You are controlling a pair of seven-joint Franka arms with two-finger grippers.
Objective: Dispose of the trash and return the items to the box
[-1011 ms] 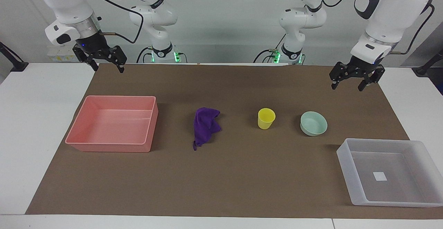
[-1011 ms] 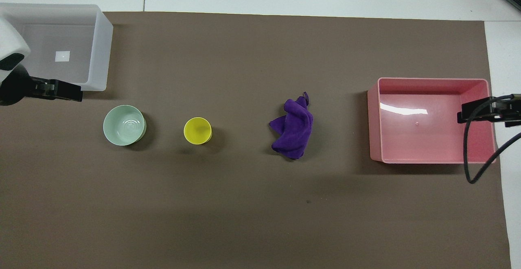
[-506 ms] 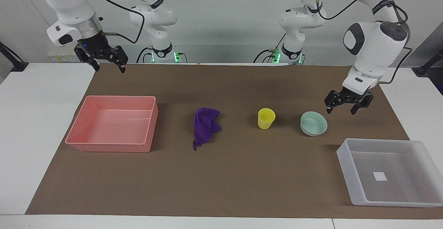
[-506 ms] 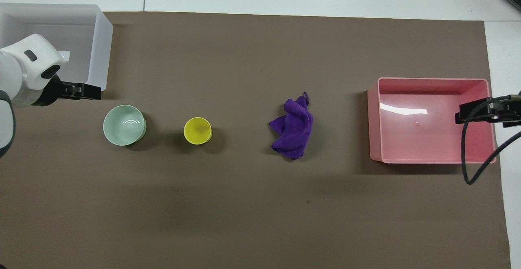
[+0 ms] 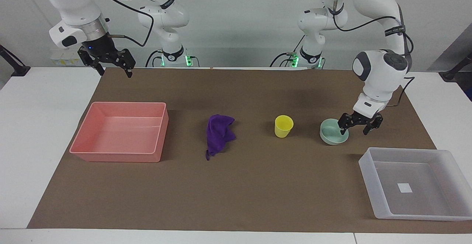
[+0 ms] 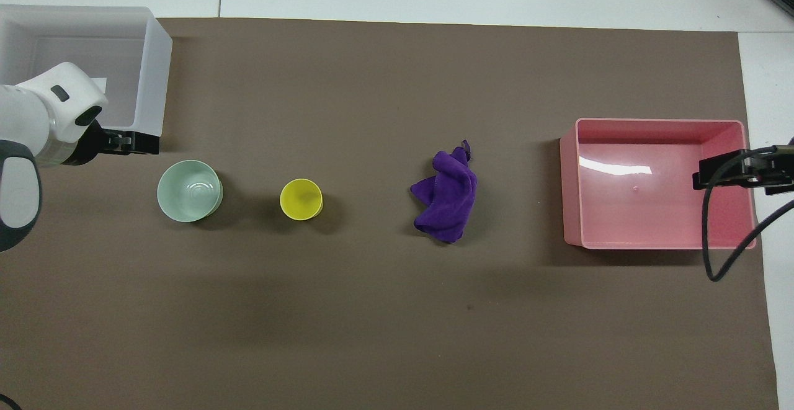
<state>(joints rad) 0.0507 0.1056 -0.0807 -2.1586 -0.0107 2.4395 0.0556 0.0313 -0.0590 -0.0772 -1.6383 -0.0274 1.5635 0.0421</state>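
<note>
The left gripper had dropped from above the brown mat to the rim of the shallow mint-green round bowl, fingers released and spread, nothing held; likely the bowl is first to be picked. The right gripper waited, fingers released, above the mat's edge near the pink rectangular plastic bin. On the worktop, the smooth bright yellow plastic cup stood upright beside the bowl. The crumpled deep-purple soft cloth lay between cup and bin. The translucent whitish low-walled tray sat farther from the robots than the bowl.
</note>
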